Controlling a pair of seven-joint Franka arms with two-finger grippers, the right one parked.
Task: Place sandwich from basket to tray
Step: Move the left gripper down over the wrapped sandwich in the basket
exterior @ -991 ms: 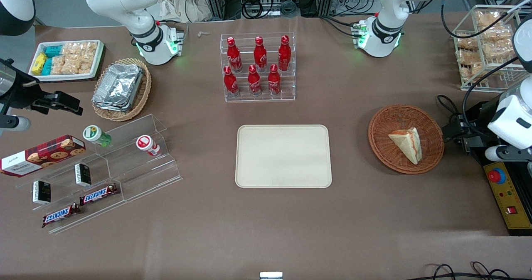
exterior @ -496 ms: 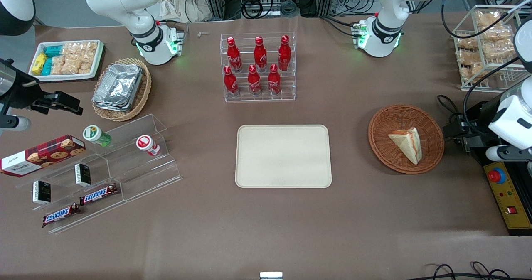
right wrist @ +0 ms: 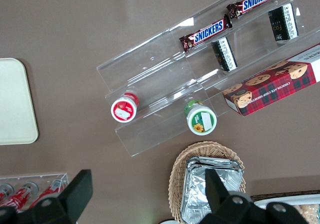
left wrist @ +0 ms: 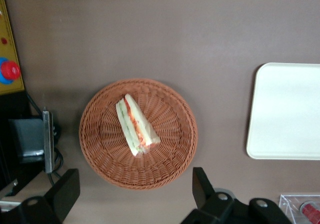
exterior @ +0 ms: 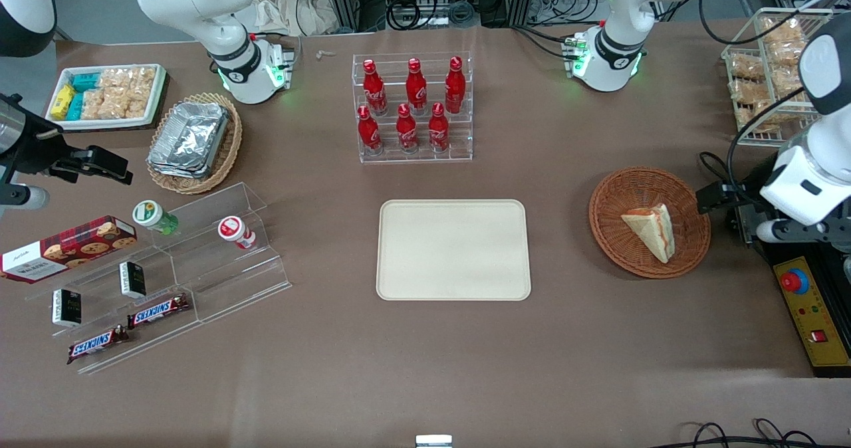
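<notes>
Nothing's moved yet: the sandwich [left wrist: 136, 127] lies in the basket [left wrist: 172, 154], the tray [exterior: 454, 282] sits bare, and the gripper [left wrist: 135, 190] hovers above the basket, fingers apart.

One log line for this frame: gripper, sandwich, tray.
gripper: open, above basket edge, holding nothing | sandwich: lying in basket, untouched | tray: bare | step: approach, no grasp yet
</notes>
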